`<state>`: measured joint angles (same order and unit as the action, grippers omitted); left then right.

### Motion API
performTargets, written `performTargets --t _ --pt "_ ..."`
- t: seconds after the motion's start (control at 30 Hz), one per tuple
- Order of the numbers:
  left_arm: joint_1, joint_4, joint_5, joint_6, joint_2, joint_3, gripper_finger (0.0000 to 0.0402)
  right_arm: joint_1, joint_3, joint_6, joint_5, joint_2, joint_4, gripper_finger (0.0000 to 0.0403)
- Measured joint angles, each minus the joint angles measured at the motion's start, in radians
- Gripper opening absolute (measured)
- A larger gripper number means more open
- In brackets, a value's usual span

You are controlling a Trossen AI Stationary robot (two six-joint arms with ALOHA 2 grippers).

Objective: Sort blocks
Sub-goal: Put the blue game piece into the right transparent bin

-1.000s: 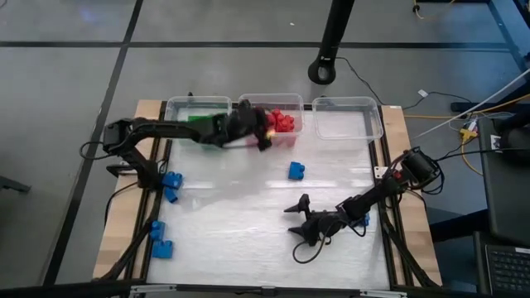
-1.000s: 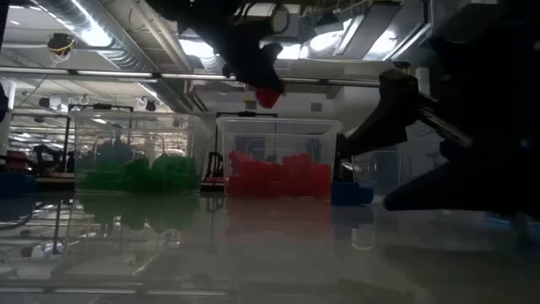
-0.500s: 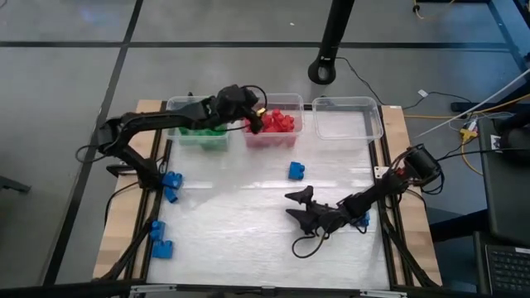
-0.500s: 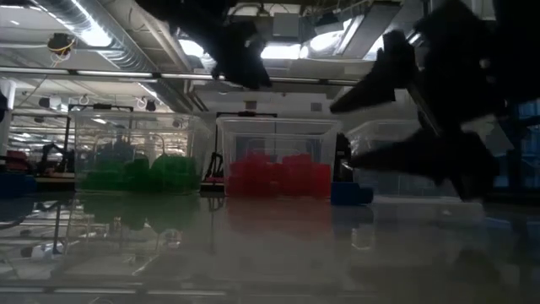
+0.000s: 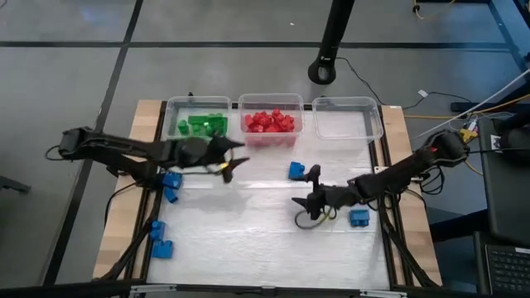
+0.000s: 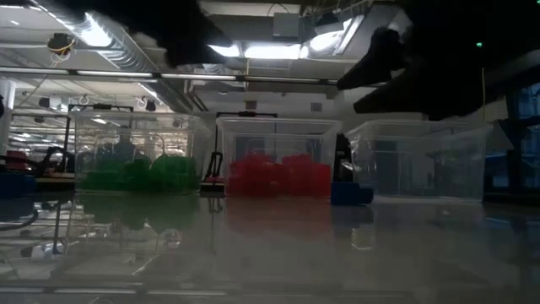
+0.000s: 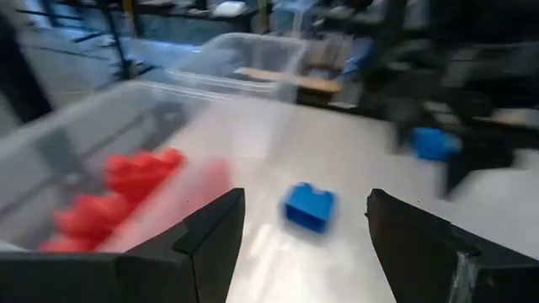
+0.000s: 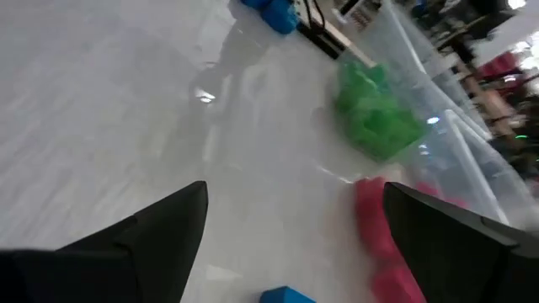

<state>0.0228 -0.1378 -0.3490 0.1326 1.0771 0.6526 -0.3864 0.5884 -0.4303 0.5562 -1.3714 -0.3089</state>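
Observation:
Green blocks (image 5: 201,125) fill the left clear bin and red blocks (image 5: 268,122) the middle bin. A blue block (image 5: 296,170) lies flat on the table in front of the red bin; it also shows in the left wrist view as the blue block (image 7: 308,206). Another blue block (image 5: 358,218) lies by the right arm. More blue blocks (image 5: 171,186) sit at the left edge. My left gripper (image 5: 234,159) hovers open and empty left of the middle blue block. My right gripper (image 5: 305,189) hovers open and empty just near of that block.
An empty clear bin (image 5: 348,119) stands at the far right of the row. Two more blue blocks (image 5: 160,239) lie at the near left edge. The table's near middle (image 5: 248,240) is bare white surface. A dark stand base (image 5: 325,70) sits on the floor beyond the bins.
My left gripper has let go of a red block over the red bin, then drawn back toward the table's left and near side, away from the bins. My right gripper has risen and gone toward the far edge, closer to the middle blue block, staying open.

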Motion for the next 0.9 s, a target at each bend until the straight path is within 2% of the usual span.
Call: performTargets --t 0.13,0.33,0.4,0.47,0.57,0.73,0.8,0.9 --pt "0.084 -0.187 -0.002 0.077 -0.059 -0.178 0.0235 0.067 0.000 0.008 -0.138 0.010 0.001 0.0356" --pt "0.172 -0.471 -0.048 0.150 -0.055 -0.371 0.0235 0.094 0.000 0.063 -0.182 0.011 -0.001 0.0356" --pt "0.197 -0.524 -0.071 0.169 -0.045 -0.418 0.0235 0.093 0.000 0.030 -0.194 0.011 -0.002 0.0356" --pt "0.213 -0.550 -0.085 0.171 -0.046 -0.442 0.0235 0.096 0.000 -0.045 -0.180 0.011 -0.001 0.0356" --pt "0.216 -0.566 -0.103 0.164 -0.048 -0.449 0.0235 0.099 0.000 -0.033 -0.125 0.010 -0.011 0.0356" --pt "0.218 -0.556 -0.107 0.147 -0.048 -0.449 0.0235 0.114 0.000 -0.070 -0.100 0.006 -0.030 0.0358" --pt "0.220 -0.553 -0.106 0.145 -0.048 -0.449 0.0235 0.126 0.007 -0.072 -0.052 0.006 -0.016 0.0369" --pt "0.225 -0.553 -0.106 0.143 -0.048 -0.449 0.0235 0.166 0.041 -0.046 -0.033 -0.006 0.049 0.0394"
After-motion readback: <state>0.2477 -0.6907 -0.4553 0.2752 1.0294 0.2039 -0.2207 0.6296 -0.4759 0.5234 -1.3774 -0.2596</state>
